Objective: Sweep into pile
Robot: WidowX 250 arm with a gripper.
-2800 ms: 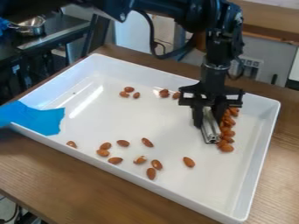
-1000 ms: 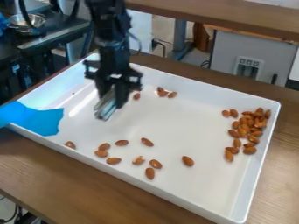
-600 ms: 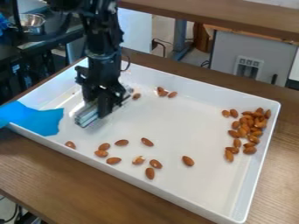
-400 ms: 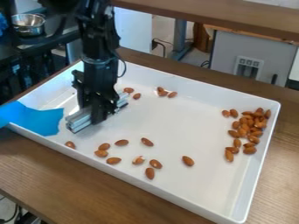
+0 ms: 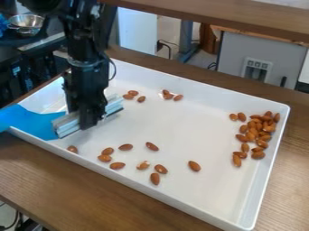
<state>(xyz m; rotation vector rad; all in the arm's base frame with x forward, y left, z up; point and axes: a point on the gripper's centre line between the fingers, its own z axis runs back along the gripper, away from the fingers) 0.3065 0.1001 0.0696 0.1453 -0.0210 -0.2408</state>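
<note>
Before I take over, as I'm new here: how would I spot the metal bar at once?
Find the big white tray. At its left side in the picture, by the blue tape, the black gripper holds the metal bar. Unlike the small brown almonds, it is long, straight and silvery.

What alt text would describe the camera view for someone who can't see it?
A robot claw grips a metal bar at the left of a white tray, with almonds piled at the right and others scattered.
</note>
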